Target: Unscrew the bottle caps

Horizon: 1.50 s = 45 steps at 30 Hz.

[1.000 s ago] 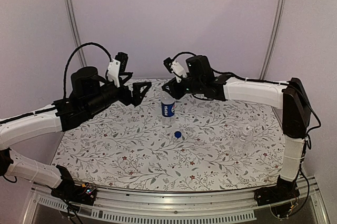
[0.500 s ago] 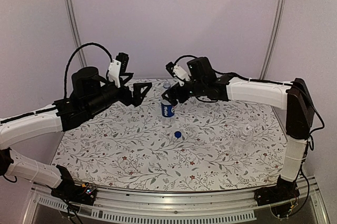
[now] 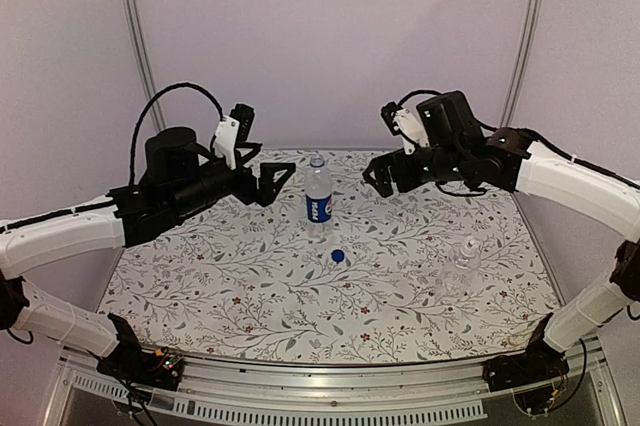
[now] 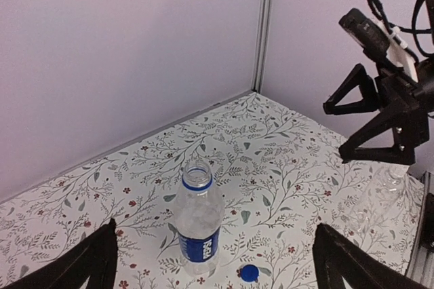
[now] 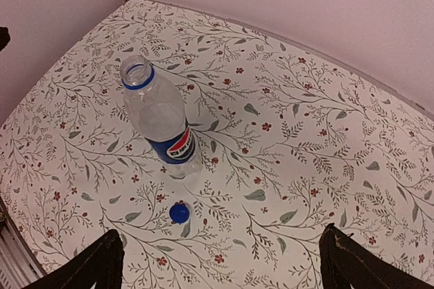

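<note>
The floral table (image 3: 200, 286) spans the scene. Above it the left gripper (image 3: 276, 184) and right gripper (image 3: 378, 180) hover either side of the labelled bottle (image 3: 318, 198), both spread wide and holding nothing. That bottle stands upright mid-table, its mouth uncovered. The unlabelled bottle (image 3: 460, 266) sits well apart, toward the right edge. The blue cap (image 3: 338, 256) lies just beside the labelled bottle.

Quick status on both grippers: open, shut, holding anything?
Left gripper: open, holding nothing.
Right gripper: open, holding nothing.
</note>
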{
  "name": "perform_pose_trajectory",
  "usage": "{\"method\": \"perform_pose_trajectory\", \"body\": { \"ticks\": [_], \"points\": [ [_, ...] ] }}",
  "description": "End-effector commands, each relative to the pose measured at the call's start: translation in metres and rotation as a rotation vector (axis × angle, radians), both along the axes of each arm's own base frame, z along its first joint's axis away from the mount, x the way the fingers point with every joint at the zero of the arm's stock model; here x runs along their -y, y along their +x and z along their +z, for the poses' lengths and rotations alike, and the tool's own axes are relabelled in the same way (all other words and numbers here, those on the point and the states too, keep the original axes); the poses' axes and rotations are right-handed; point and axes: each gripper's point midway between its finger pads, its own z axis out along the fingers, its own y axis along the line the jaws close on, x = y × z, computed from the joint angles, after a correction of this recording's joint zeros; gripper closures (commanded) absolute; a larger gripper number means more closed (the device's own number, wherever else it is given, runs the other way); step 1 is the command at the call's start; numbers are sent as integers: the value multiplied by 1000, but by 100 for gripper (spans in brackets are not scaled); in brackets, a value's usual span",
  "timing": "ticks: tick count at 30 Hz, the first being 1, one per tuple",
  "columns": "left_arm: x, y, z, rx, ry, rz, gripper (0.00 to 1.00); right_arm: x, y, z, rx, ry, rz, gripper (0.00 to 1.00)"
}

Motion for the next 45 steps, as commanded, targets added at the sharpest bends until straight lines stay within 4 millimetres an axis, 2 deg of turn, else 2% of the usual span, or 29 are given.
{"method": "perform_pose_trajectory", "body": {
  "ticks": [1,5,9,12,18,24,27,37,45],
  "points": [
    [12,0,-3,-29,5,-56,0,69,-38,-4,-92,-54,-193,1],
    [19,2,-12,-56,21,-76,0,107,-66,-14,-172,-60,-298,1],
    [23,2,-17,-75,26,-91,0,136,-87,-31,-249,-70,-405,1],
    [25,1,-18,-78,30,-103,0,151,-101,-47,-297,-81,-450,2],
    [25,0,-16,-73,34,-110,0,167,-123,-78,-397,-72,-514,11],
    [28,0,-19,-83,34,-123,0,166,-135,-91,-437,-32,-493,29],
    [29,0,-21,-87,36,-127,0,165,-135,-89,-423,-9,-481,38],
    [30,0,-23,-92,39,-128,0,167,-127,-89,-392,-47,-496,43],
    [30,-1,-23,-93,40,-132,0,164,-117,-85,-358,-72,-499,52]
  ]
}}
